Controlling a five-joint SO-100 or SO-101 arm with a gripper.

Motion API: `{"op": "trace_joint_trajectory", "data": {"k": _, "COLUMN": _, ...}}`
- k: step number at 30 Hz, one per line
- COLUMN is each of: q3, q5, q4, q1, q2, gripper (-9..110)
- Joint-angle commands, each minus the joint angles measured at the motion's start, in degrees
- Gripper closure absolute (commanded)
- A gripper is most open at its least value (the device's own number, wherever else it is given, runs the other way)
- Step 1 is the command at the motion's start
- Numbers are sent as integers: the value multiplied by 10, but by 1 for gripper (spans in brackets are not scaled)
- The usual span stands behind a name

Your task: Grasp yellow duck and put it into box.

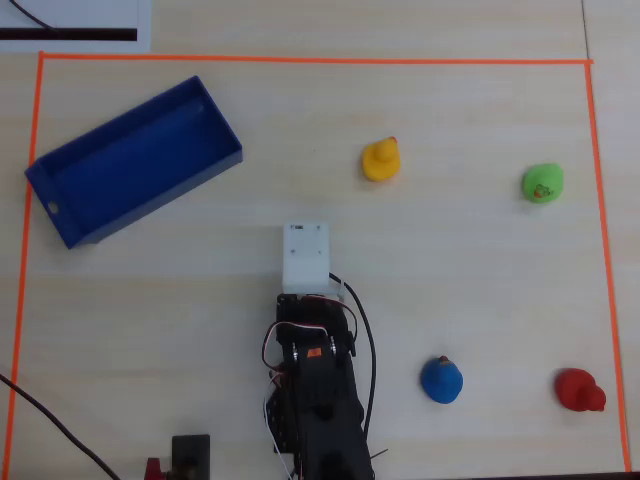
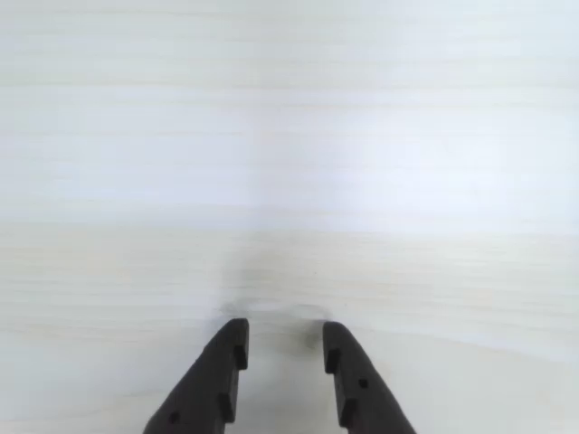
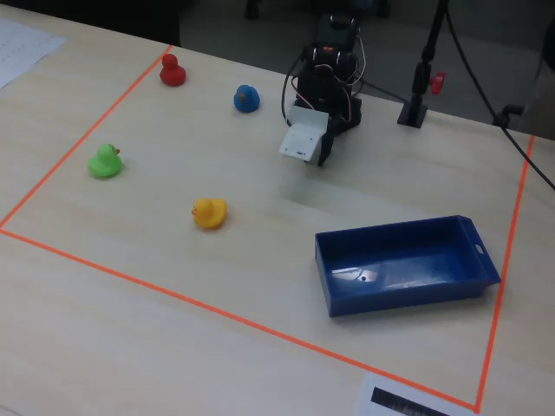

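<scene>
The yellow duck [image 1: 381, 160] stands upright on the pale wooden table, right of centre in the overhead view and left of centre in the fixed view [image 3: 209, 212]. The blue box [image 1: 130, 165] lies empty at the upper left of the overhead view and at the lower right of the fixed view [image 3: 395, 297]. My gripper [image 2: 285, 331] is open over bare table, with nothing between its dark fingers [image 2: 226, 362]. From above, the white wrist housing [image 1: 305, 255] covers it. The arm sits between box and duck, well apart from both. Neither shows in the wrist view.
A green duck [image 1: 542, 183], a blue duck [image 1: 441, 380] and a red duck [image 1: 579, 390] stand on the right of the overhead view. Orange tape [image 1: 300, 60] frames the work area. A black stand [image 3: 416, 108] and cables sit beside the arm's base.
</scene>
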State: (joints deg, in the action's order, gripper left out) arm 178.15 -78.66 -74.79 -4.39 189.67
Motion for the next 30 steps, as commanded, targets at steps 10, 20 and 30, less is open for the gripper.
{"op": "trace_joint_trajectory", "data": {"k": 10, "q3": 1, "q5": 0, "q4": -9, "q1": 58, "q2": 1, "gripper": 92}}
{"op": "trace_joint_trajectory", "data": {"k": 20, "q3": 1, "q5": -1, "q4": -9, "q1": 45, "q2": 1, "gripper": 101}}
{"op": "trace_joint_trajectory", "data": {"k": 30, "q3": -2, "q5": -54, "q4": 107, "q1": 40, "q2": -2, "gripper": 101}}
